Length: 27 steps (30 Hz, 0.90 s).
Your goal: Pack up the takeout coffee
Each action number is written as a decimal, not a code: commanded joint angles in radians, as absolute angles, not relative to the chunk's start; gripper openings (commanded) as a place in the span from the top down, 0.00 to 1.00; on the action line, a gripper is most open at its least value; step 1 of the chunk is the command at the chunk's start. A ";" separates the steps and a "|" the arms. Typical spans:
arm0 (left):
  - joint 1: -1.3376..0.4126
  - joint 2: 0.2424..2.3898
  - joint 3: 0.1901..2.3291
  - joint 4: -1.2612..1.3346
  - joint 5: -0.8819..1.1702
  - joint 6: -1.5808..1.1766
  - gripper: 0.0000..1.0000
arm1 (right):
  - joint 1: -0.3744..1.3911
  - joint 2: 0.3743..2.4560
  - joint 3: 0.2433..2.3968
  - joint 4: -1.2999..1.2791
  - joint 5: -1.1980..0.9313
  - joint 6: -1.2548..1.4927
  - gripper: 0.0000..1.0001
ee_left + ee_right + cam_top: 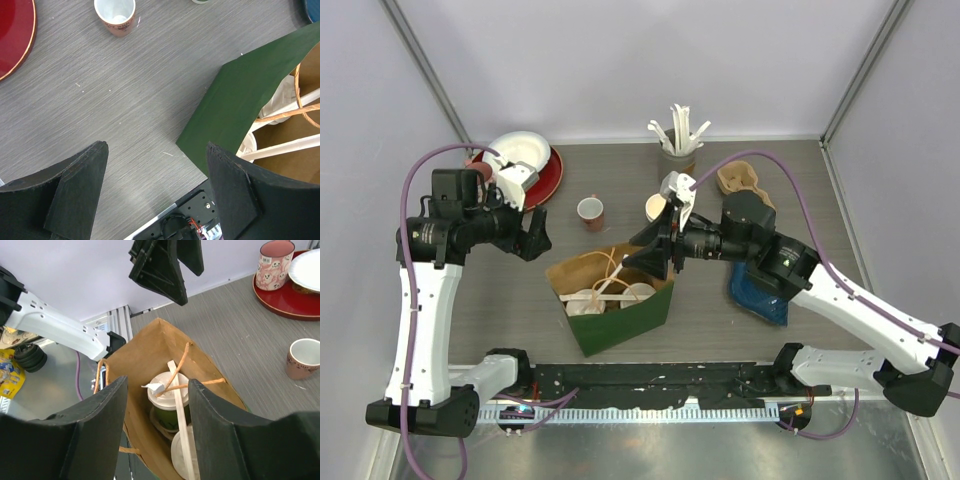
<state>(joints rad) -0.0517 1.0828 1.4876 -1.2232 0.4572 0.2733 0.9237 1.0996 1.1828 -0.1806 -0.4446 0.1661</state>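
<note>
Green paper bag (620, 312) stands open mid-desk (620, 180). The takeout coffee is inside it: we see one lidded green cup (161, 399) upright against the brown lining, another white lid (179, 457) beside it, and a wooden stirrer (181, 425) lying slantwise across both.

The right gripper (159, 385) hangs over the bag mouth, fingers apart, nothing between them. The left gripper (157, 150) hovers beside the bag's left wall, fingers spread wide, empty, not touching the paper.

Risks, as we judge them:
- The twine handle (183, 357) loops across the opening under the right fingers. A lift or a deeper reach could hook it and drag the bag over, since nothing steadies the bag.
- The stirrer juts up and could catch a finger and lever a lid loose.
- The left fingers sit near the green flap, so a small inward move would crease the wall onto the cups.
- An open cream-lined cup (656, 208) stands on the desk behind the right wrist, where a swing could topple it.
</note>
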 commanded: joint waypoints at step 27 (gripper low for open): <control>-0.046 1.072 1.480 -1.218 0.497 0.305 0.17 | 0.930 1.132 1.267 -0.264 -0.463 0.137 0.78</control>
<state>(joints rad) -0.0517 1.0828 1.4803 -1.2243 0.4728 0.2955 0.9237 1.1648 1.2198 -0.2546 -0.5060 0.1616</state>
